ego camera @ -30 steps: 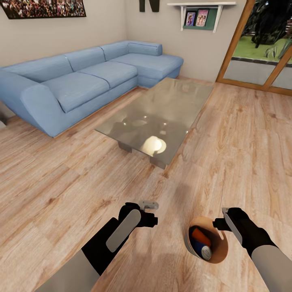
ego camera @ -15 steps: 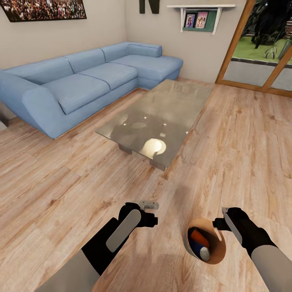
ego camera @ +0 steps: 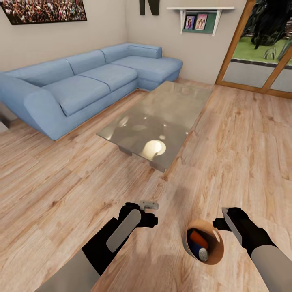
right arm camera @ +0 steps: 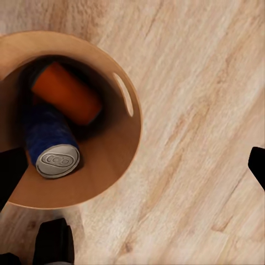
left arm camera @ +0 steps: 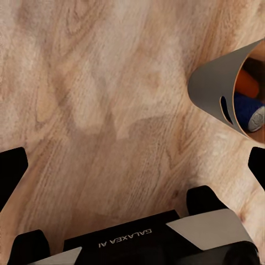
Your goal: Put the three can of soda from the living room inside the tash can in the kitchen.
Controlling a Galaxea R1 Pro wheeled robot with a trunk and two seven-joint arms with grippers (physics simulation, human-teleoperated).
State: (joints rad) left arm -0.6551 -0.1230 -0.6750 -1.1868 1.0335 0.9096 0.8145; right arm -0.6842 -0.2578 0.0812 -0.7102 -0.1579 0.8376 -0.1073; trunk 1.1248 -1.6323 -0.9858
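Glossy tan tash can (ego camera: 214, 252) holding orange and blue cans hangs from the clamped right gripper (ego camera: 219, 222); left gripper (ego camera: 148, 205) open and empty.

I see a long blue fabric corner sofa (ego camera: 89, 81) along the beige wall, and a rectangular glass coffee table (ego camera: 158, 117) standing near it on the light wood plank floor (ego camera: 52, 182). A crowd picture (ego camera: 44, 10) hangs above the sofa. A white wall shelf (ego camera: 200, 16) holds two framed photos, beside a wood-framed glass door (ego camera: 259, 52).

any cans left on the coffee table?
No, in the head view the glass coffee table carries just reflections, while an orange can and a blue can lie inside the bin.
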